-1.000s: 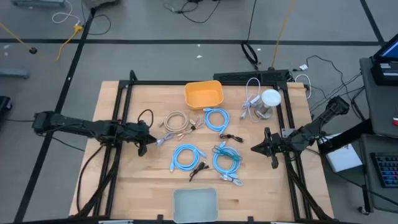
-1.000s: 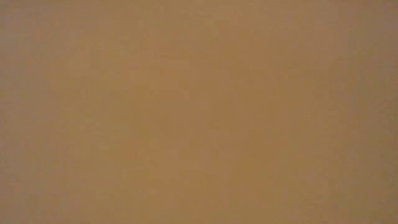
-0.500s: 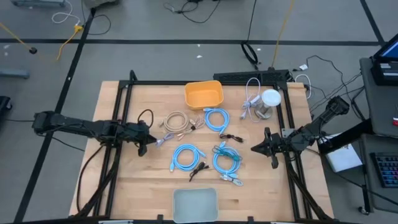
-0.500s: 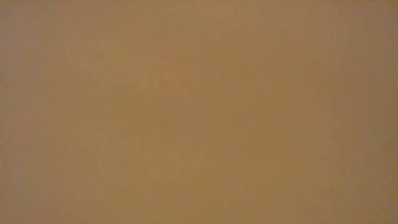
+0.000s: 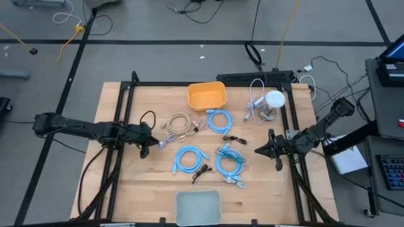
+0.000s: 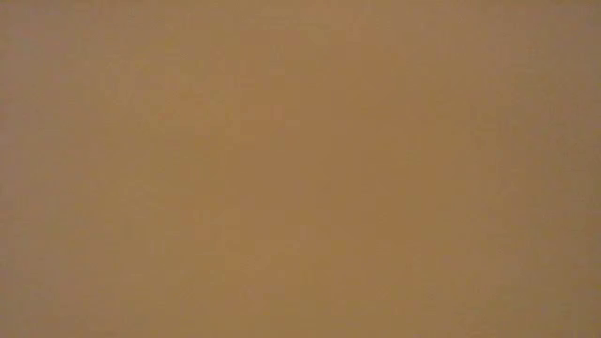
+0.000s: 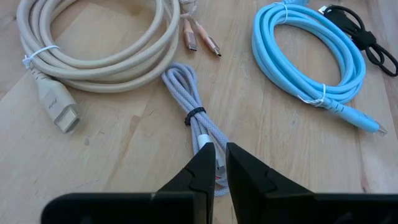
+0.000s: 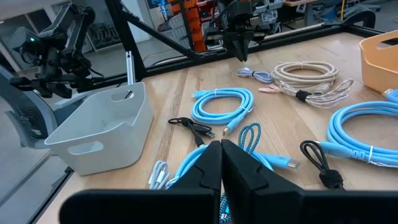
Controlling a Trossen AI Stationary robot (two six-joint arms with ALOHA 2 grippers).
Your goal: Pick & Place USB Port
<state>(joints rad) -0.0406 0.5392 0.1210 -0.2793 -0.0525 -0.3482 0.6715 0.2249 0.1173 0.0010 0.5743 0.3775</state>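
The small grey braided USB cable (image 7: 198, 115), folded and tied with a dark band, lies on the counter (image 5: 126, 183) just beside the beige coiled cable (image 7: 99, 43). Its connector end lies beyond the tips of the left pincer (image 7: 221, 163), which is slightly open and holds nothing; the plug itself shows in the gap between the fingers. The left arm reaches in low and level from the counter's left edge. The right pincer (image 8: 221, 163) is fully clenched on nothing, held low at the right side, facing the light blue coils (image 8: 222, 103) and grey bin (image 8: 99, 127). The low view shows only a blank tan blur. No legible writing on any cable.
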